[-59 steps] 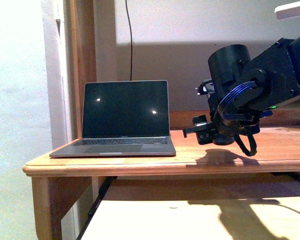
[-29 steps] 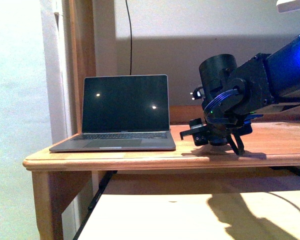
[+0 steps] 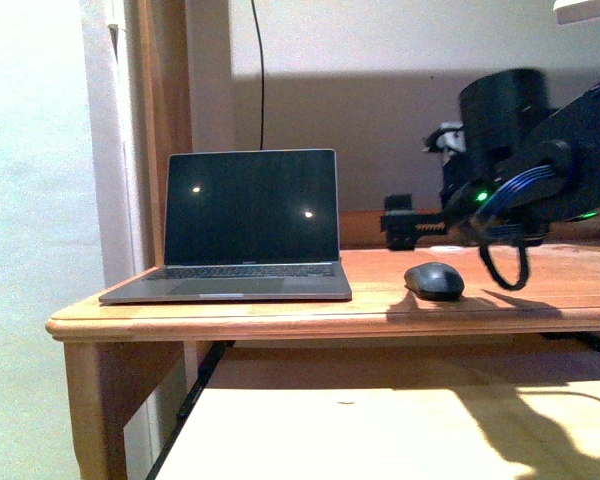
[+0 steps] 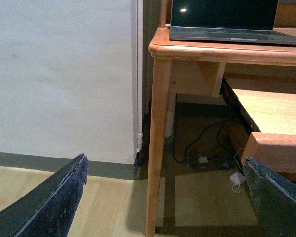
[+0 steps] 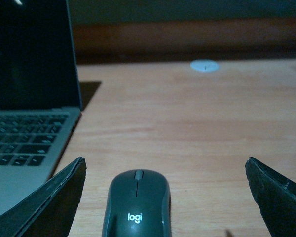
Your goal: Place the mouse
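Observation:
The mouse (image 3: 434, 281), dark grey and domed, lies flat on the wooden desk (image 3: 280, 318) just right of the laptop (image 3: 250, 225). My right gripper (image 3: 418, 232) hangs above and slightly in front of the mouse, open and empty. In the right wrist view the mouse (image 5: 136, 205), marked "logi", lies on the desk between the wide-apart fingers (image 5: 49, 202), touching neither. My left gripper (image 4: 165, 207) is open and empty, low beside the desk's leg (image 4: 156, 143); it does not show in the front view.
The open laptop (image 5: 24, 98) has a dark screen and sits on the desk's left half. A pale round spot (image 5: 204, 65) lies near the desk's back rail. A pull-out shelf (image 3: 380, 420) sits below the top. Cables (image 4: 202, 158) lie on the floor under the desk.
My right gripper came down to the desk top, then rose and drew back to the right. The mouse now lies uncovered on the desk where the gripper was.

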### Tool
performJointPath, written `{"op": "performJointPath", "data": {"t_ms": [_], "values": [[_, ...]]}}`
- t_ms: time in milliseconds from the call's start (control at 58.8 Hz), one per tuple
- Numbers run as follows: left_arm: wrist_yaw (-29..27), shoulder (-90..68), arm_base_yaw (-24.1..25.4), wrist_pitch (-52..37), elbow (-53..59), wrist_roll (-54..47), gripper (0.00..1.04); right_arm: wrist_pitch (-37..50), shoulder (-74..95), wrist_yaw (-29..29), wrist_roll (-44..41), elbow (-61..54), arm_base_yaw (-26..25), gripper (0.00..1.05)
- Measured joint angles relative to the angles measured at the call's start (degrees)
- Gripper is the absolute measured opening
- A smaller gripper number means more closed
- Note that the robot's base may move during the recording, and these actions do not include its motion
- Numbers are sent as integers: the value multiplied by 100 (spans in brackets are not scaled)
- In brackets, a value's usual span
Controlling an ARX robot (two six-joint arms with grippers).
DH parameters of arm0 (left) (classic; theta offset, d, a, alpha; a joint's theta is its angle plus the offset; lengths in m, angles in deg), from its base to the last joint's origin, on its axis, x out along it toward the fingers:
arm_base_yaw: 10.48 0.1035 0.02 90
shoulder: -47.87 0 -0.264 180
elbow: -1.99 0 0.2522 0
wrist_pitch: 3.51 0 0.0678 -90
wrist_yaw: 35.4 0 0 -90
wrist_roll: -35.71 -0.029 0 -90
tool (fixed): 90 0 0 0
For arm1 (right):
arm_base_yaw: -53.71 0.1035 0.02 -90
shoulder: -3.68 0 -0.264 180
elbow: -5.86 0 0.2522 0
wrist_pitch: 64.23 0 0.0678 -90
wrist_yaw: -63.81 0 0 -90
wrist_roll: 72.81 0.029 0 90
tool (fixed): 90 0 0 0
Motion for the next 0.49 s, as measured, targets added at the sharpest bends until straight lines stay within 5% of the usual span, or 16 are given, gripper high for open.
{"op": "performJointPath", "data": {"t_ms": [493], "values": [[0,0,0,0,0,0,97,2634,-3456,4505,216,-6035,-2354,97]]}}
